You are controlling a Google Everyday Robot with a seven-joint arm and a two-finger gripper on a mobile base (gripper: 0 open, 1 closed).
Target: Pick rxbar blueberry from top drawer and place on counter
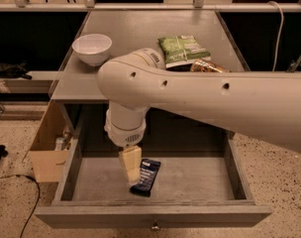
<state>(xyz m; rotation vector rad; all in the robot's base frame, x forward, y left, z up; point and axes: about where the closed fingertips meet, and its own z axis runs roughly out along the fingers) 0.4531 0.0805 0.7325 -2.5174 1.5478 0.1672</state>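
Observation:
The rxbar blueberry [145, 176], a dark flat bar with pale text, lies on the floor of the open top drawer [200, 180], near its front and left of centre. My gripper [130, 165] hangs down into the drawer from the large white arm. Its cream tip is right at the bar's left edge, overlapping it in this view. Whether it touches the bar is unclear. The grey counter [140, 29] stretches behind and above the drawer. A small round knob [153, 227] shows on the drawer front.
On the counter stand a white bowl [92, 47] at the left, a green snack bag [182, 50] and a golden-brown packet [209, 66] at the right. An open cardboard box [47, 150] sits on the floor left of the drawer.

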